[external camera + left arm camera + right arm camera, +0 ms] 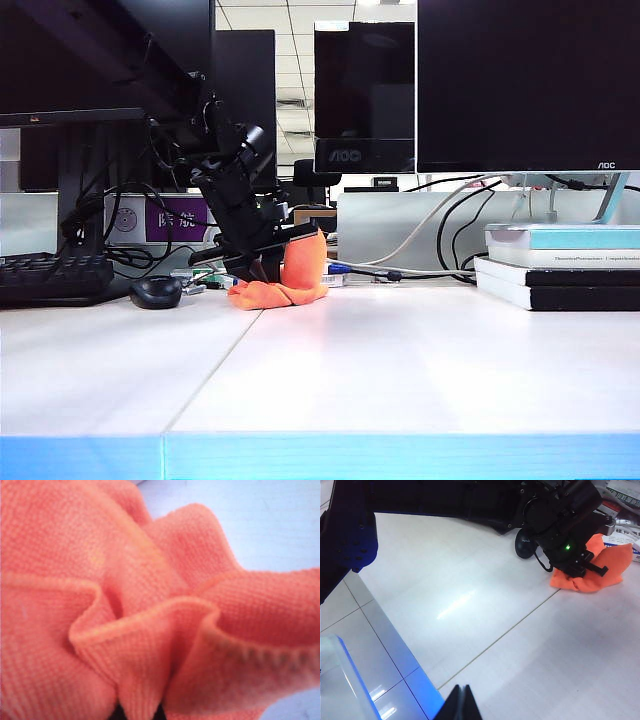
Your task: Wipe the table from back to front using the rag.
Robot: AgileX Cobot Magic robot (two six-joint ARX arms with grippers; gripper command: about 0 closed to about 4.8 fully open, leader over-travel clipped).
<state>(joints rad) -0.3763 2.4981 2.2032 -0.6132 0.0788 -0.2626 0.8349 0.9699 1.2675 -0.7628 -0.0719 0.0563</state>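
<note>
Two grippers you are running | left gripper (272, 262) hiding behind the rag (290, 275), jaws pinching it, far left on the table (400, 370) | right gripper (460, 705) hovering near the front edge, fingertips pressed together, mostly cropped

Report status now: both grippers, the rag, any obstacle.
Left gripper shut on rag, far back of table. Right gripper shut, empty, near front edge. Mouse beside rag.
</note>
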